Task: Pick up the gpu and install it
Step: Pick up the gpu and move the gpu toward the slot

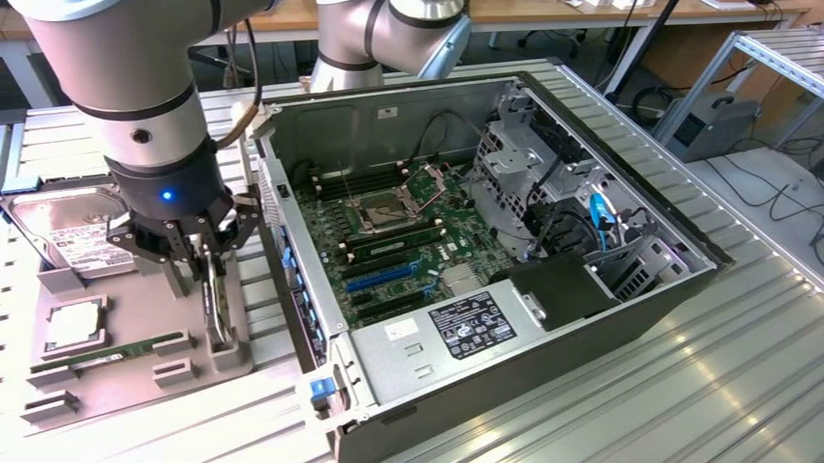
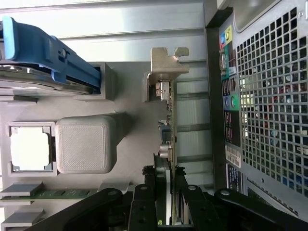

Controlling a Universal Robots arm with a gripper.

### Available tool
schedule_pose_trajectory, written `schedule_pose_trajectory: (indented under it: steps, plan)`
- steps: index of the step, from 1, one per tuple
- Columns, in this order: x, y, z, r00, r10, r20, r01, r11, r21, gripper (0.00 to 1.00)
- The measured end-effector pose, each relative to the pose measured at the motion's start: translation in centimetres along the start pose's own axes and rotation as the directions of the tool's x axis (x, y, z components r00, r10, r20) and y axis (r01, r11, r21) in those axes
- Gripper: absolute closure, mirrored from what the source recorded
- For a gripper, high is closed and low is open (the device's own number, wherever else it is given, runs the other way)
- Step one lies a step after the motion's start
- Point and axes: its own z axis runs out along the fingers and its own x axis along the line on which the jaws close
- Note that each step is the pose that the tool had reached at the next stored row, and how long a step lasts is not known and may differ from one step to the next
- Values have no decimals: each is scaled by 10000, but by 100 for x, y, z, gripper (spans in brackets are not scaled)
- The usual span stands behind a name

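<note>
While upright in the grey fixture, gpu pinched by gripper, computer case alongside

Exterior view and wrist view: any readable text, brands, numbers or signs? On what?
No text can be read as words or numbers.
Power supply label: white print on black, illegible.
Hard drive label: illegible.
Case wall sticker: illegible.
Case rear sticker: illegible.
</note>
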Motion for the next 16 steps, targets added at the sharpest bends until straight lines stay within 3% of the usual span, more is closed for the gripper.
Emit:
schedule_pose_trajectory:
  steps: [16]
  plan:
    - [-1, 0, -49, 10000, 0, -1, 0, 10000, 1, 73]
